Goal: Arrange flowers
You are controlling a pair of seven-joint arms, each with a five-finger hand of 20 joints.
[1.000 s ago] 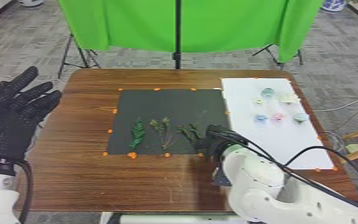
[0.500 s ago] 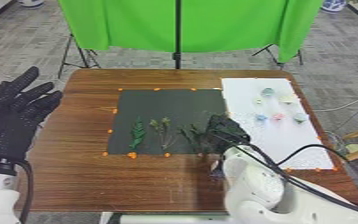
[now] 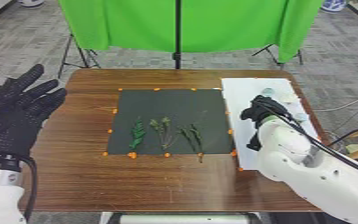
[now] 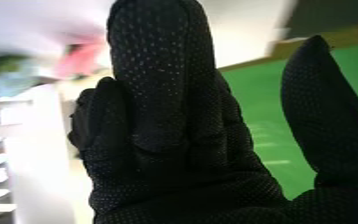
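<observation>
Brown wooden bench [image 3: 158, 185] fills the middle, green cloth [image 3: 122, 30] hung beyond its far edge. White right arm [image 3: 291, 155] comes in over the near right part of the bench. Dark sheet [image 3: 158, 102] lies mid-bench, white sheet [image 3: 246, 90] just beside it, close to the right edge. Room to move: broad band of wood between the dark sheet and the left edge, wide stretch along the near edge, thinner strip at the far edge. Left robot hand [image 3: 11, 117] wide, fingers spread, raised by the left edge. Right robot hand [image 3: 266, 106] over the white sheet, on the arm's far end; in the right wrist view its fingers are curled, thumb well apart, so only partly open. Three green stems on the dark sheet: leafy one [image 3: 137, 132] at left, branched one [image 3: 165, 132] in the middle, thin one [image 3: 193, 137] at right, its lower end past the sheet's near edge. Flowers on the white sheet around the right side: teal one [image 3: 267, 92] beyond the glove, pale cream one [image 3: 288, 98], pale blue one [image 3: 301, 117]. Blurred pink flower [image 4: 79, 60] beside the fingers in the wrist view. Small orange marks [image 3: 133, 155] dot the sheets' edges.
</observation>
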